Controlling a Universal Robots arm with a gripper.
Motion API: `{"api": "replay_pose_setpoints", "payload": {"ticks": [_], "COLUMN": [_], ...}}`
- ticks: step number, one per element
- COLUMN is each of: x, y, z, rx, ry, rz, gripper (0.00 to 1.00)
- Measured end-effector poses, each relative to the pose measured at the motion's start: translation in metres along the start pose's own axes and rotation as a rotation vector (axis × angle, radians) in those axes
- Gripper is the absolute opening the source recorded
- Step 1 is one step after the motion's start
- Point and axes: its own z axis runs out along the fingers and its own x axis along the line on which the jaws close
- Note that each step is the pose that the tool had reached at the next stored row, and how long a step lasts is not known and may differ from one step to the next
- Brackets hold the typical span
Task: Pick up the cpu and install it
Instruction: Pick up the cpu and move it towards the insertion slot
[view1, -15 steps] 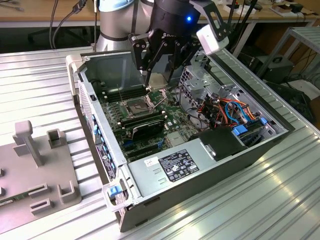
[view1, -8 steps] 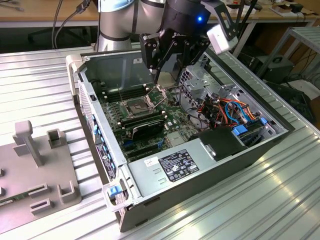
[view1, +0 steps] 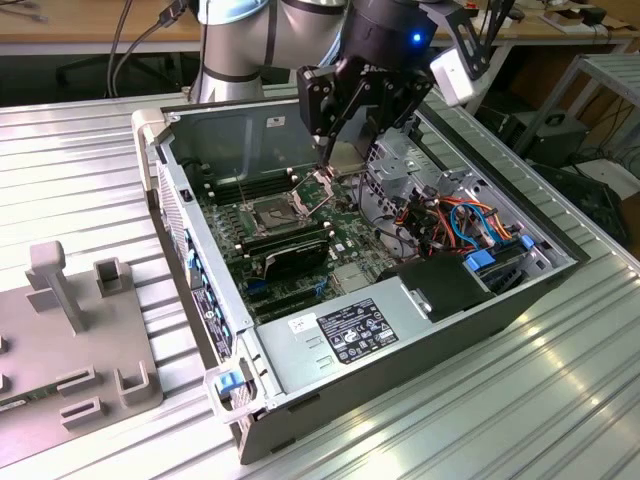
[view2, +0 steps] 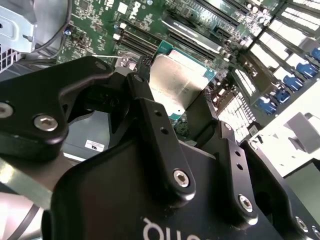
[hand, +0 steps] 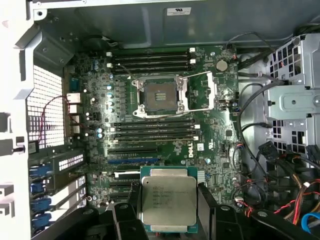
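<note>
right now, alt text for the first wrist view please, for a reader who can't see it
The gripper holds the cpu, grey metal face showing, between its black fingers above the green motherboard of an open computer case. Further along the board the square socket stands open, its metal frame swung aside.

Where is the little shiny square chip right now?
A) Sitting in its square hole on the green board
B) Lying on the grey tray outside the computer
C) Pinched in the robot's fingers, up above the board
C: in the first wrist view the cpu is clamped in the gripper, held over the green board, while the socket on that board lies open with nothing in it.
</note>
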Motion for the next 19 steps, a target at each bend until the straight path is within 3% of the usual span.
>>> {"api": "replay_pose_setpoints", "payload": {"ticks": [4, 12, 19], "x": [-0.007, -0.0092, -0.025], "y": [0.0004, 0.0005, 0.0013], "z": [-0.0001, 0.0, 0.0005], "rx": [0.0, -0.0002, 0.0], "ry": [0.0, 0.0, 0.0], "rz": [0.0, 0.0, 0.0], "gripper": [0.54, 0.54, 0.54]}}
